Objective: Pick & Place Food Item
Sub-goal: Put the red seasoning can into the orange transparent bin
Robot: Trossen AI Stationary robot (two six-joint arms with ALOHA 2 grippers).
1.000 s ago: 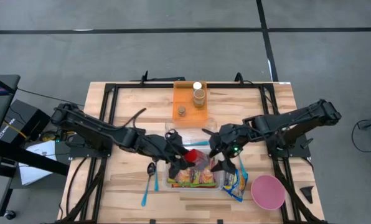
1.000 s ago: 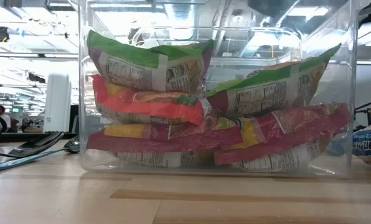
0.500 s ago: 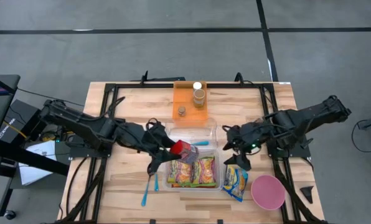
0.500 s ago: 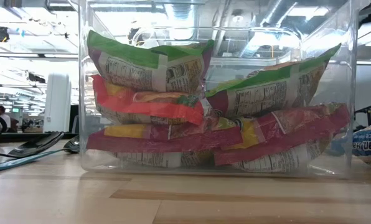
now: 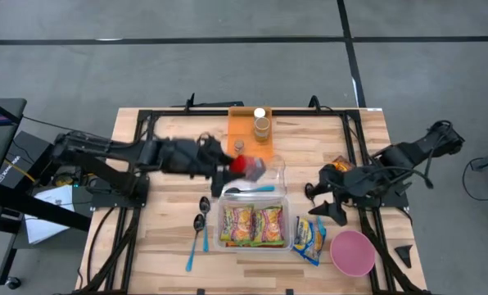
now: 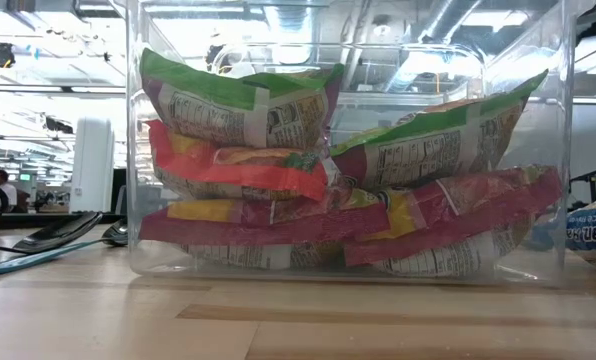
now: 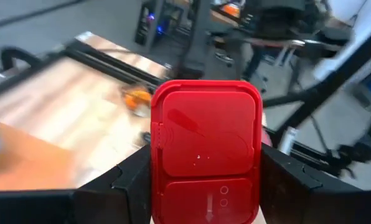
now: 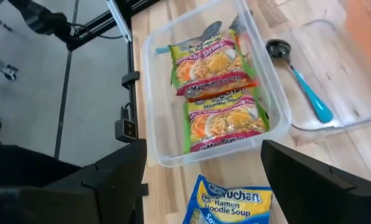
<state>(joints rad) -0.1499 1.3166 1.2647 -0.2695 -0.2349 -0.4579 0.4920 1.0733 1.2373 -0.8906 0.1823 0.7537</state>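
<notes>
My left gripper (image 5: 230,170) is shut on a red rectangular box (image 5: 242,166), held above the far left part of a clear tub (image 5: 270,176) that has a blue-handled spoon (image 5: 252,189) in it. The box fills the lower middle of the left wrist view (image 7: 205,146). A clear bin (image 5: 255,223) nearer the front edge holds several noodle packets (image 8: 213,93), which the low view shows stacked (image 6: 308,180). My right gripper (image 5: 323,202) is open and empty, to the right of the bin, over bare table. My left gripper pinches the red box between its two fingers (image 7: 126,180), which lie on its two opposite side edges (image 7: 155,155). The fingers come about level from the table's left. The box is lifted clear, its flat red face toward the wrist camera.
An orange tray (image 5: 237,123) with small jars stands at the far middle. Two spoons (image 5: 201,225) lie left of the bin. A blue ramen packet (image 5: 309,238) and a pink bowl (image 5: 352,251) lie at the front right. Black frame rails run along both sides.
My left gripper has gone up from above the bin of packets and toward the table's far edge, carrying the red box clear. My right gripper has drawn back from the bin toward the table's right edge.
</notes>
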